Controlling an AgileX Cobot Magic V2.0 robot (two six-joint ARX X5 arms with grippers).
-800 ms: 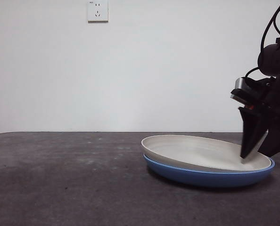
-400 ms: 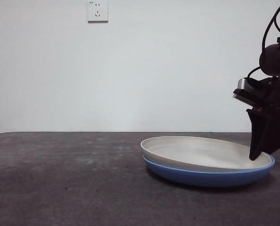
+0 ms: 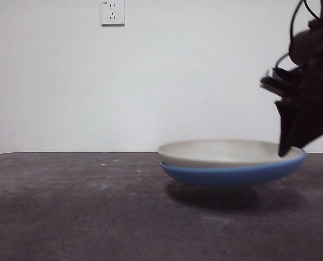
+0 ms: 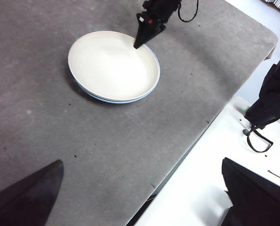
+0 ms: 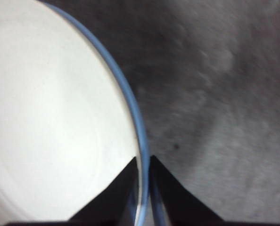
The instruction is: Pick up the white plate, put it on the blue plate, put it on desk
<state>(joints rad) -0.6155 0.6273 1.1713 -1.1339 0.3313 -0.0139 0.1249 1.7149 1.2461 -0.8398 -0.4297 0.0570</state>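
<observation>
- I see the matte cream-white round plate (image 3: 227, 151) nested inside the glossy blue round plate (image 3: 227, 174), the two stacked as one.
- From the front view, the stack hangs clear of the dark grey-brown mottled desk (image 3: 85, 212), with a shadow on the surface directly under the blue plate.
- My right gripper (image 5: 144, 188) is pinched narrow on the stack's rim: one jaw lies on the white plate's inner side, the other outside the blue plate's edge, both rims caught between them.
- In the front view that gripper (image 3: 287, 148) comes down from above onto the stack's rim.
- My left gripper (image 4: 140, 197) waits well apart from the blue plate, high over the desk, its jaws spread wide and holding nothing.
- A white wall socket (image 3: 112, 12) sits on the wall, far above the blue plate.
</observation>
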